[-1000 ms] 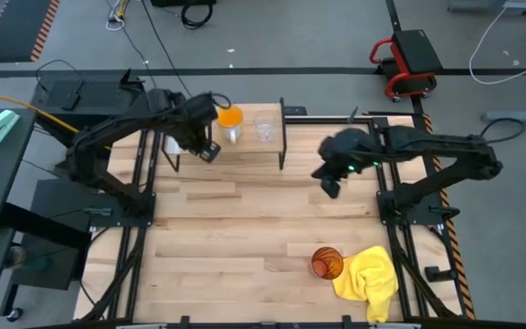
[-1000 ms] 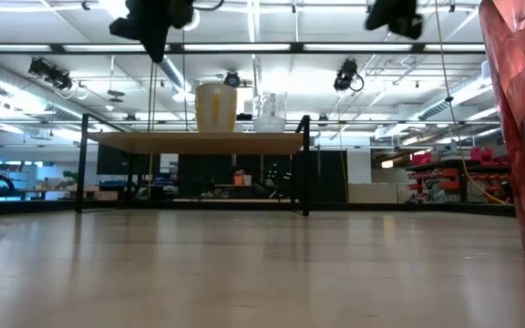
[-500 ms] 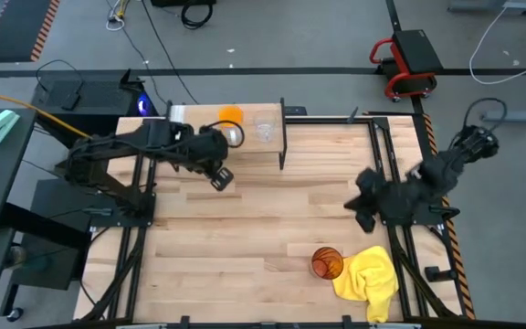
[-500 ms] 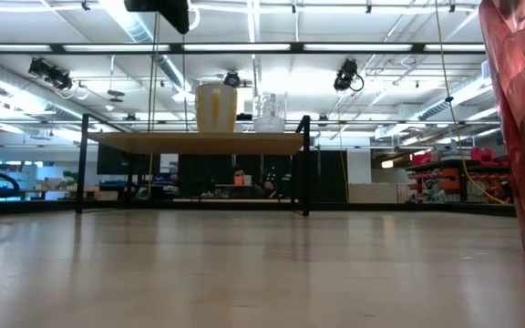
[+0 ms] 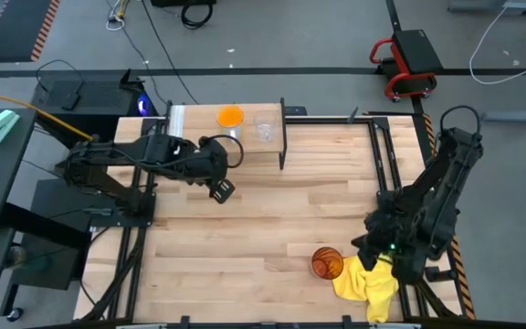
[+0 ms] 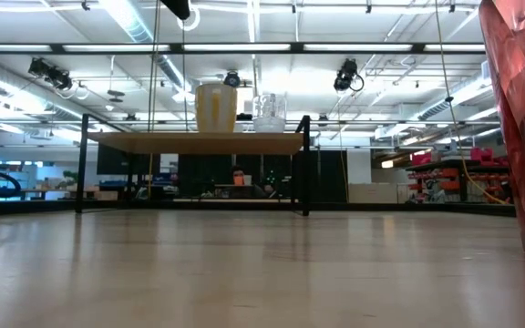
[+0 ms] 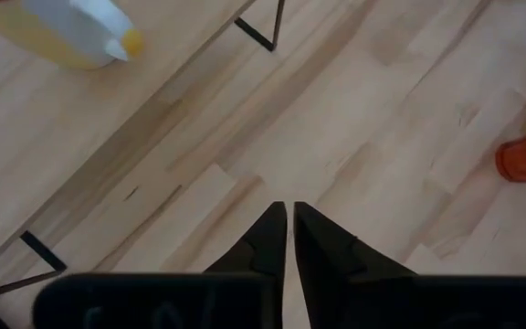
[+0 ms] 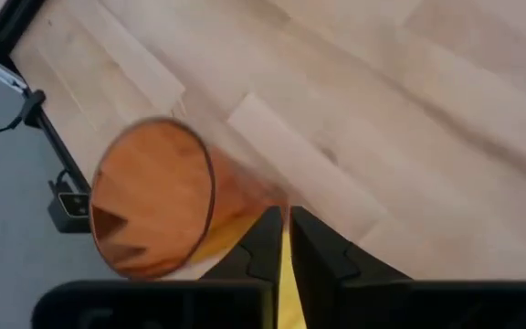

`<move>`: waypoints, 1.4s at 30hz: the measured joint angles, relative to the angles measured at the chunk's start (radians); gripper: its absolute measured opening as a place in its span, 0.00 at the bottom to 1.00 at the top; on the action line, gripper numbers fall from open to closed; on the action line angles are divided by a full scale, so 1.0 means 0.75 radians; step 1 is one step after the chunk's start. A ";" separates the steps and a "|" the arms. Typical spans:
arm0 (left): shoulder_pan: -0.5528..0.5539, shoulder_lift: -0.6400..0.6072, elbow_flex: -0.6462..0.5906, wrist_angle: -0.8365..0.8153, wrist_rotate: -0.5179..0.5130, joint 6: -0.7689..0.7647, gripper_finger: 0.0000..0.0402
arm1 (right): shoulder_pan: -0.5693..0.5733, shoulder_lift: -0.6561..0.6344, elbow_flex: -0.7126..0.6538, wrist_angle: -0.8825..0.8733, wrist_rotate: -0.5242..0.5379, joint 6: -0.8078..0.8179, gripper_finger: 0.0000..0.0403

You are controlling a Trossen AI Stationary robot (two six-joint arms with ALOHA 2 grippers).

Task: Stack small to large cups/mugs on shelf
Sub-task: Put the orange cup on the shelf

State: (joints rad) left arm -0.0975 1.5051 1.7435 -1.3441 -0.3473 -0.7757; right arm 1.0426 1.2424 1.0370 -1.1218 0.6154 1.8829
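**Right arm swung down to the amber tumbler; left arm drawn back from the shelf**

Changes since the earlier frames: the right arm, seen a second ago reaching over the middle of the bench [image 5: 245,228], has been swung back to the bench's near right corner, and the right gripper [image 5: 370,245] is now placed just beside the amber tumbler [image 5: 328,263], above the yellow cloth [image 5: 373,279]. The left gripper [image 5: 222,190], earlier held over the shelf [image 5: 190,119] beside the orange mug [image 5: 230,117], has been moved off the shelf and is now held over the bare bench in front of it. The cups and the cloth have not been shifted.

Counts, largest first: one bench; two arms; one shelf; one cloth; three cups. One tumbler stands on the bench touching the cloth. One mug and one clear glass cup [image 5: 264,127] stand side by side on the shelf.

Jaws: the left jaws are seen nearly together with only a thin slit between them, nothing held. The right jaws are likewise almost closed, empty, pointed at the cloth by the tumbler's base.
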 joint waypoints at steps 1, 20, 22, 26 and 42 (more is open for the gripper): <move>-0.005 0.000 0.000 0.002 -0.001 -0.001 0.09 | 0.020 0.022 0.000 0.002 0.001 0.035 0.10; -0.063 0.001 -0.001 0.045 -0.105 -0.033 0.07 | 0.169 0.454 0.000 0.273 0.006 0.446 0.16; -0.063 0.001 -0.001 0.053 -0.105 -0.033 0.08 | 0.153 0.483 0.000 0.299 0.005 0.418 0.15; -0.063 0.001 -0.001 0.055 -0.105 -0.033 0.09 | 0.109 0.513 0.000 0.325 0.005 0.364 0.15; -0.063 0.001 -0.001 0.050 -0.105 -0.029 0.07 | -0.120 0.516 0.000 0.546 -0.036 -0.095 0.15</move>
State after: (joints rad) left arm -0.1448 1.5055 1.7428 -1.3063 -0.4259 -0.7972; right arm 0.9523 1.6291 1.0370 -0.7120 0.5881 1.8115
